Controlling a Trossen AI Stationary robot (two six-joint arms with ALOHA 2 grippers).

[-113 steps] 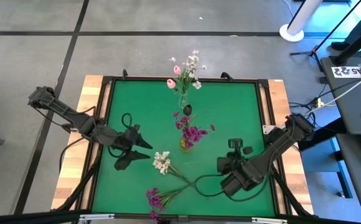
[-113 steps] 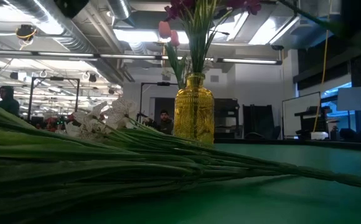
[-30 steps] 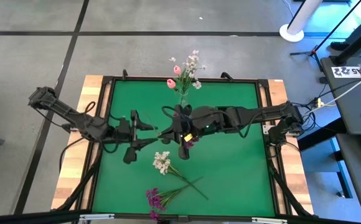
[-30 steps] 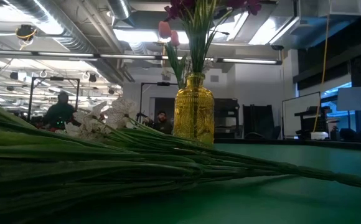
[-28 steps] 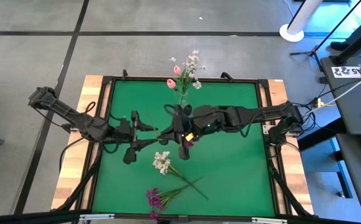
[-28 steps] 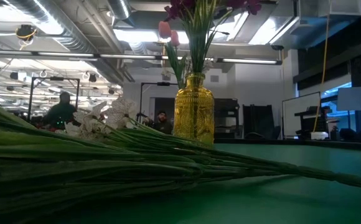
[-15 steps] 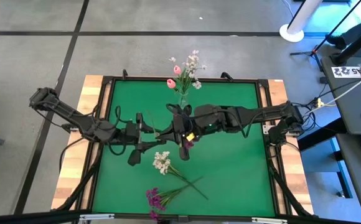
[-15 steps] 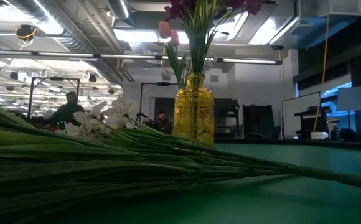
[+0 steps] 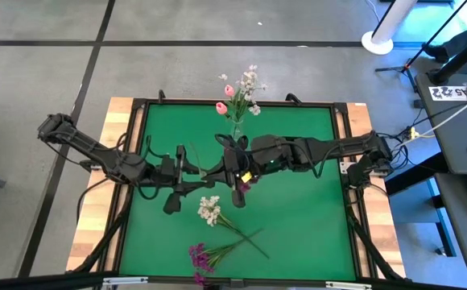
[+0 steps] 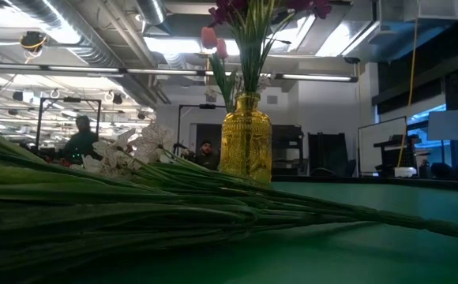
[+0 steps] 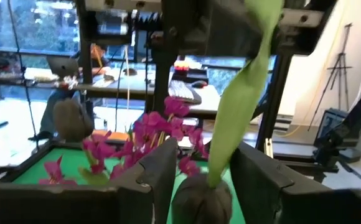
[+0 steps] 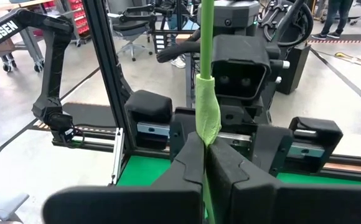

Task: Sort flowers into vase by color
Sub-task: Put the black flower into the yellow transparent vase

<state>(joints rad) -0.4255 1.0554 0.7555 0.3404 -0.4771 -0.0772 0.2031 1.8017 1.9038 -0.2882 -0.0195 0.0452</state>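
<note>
My right gripper reaches in from the table's right, above the yellow vase, and is shut on a green stem. A folded leaf of that sprig and my right gripper's shut fingertips sit in front of my left gripper. The left gripper is open, its fingers standing on either side of those fingertips; I cannot tell if they touch them. Magenta blossoms stand in the yellow vase. A white sprig and a purple sprig lie flat on the green mat. My right gripper pinches the thin green stem between its two shut fingers, just below the folded leaf. It comes in level from the table's right side. The stem crosses the fingers and is lifted clear of the table.
A clear vase with pink and white flowers stands at the mat's far edge. Long stems lie close before the low camera. A raised dark frame borders the mat. People show in the room beyond.
My left gripper has moved a little toward the table's right, closer to my right gripper and the held sprig. The right gripper has moved up and in over the yellow vase, shut on the stem. The sprigs on the mat have not moved.
</note>
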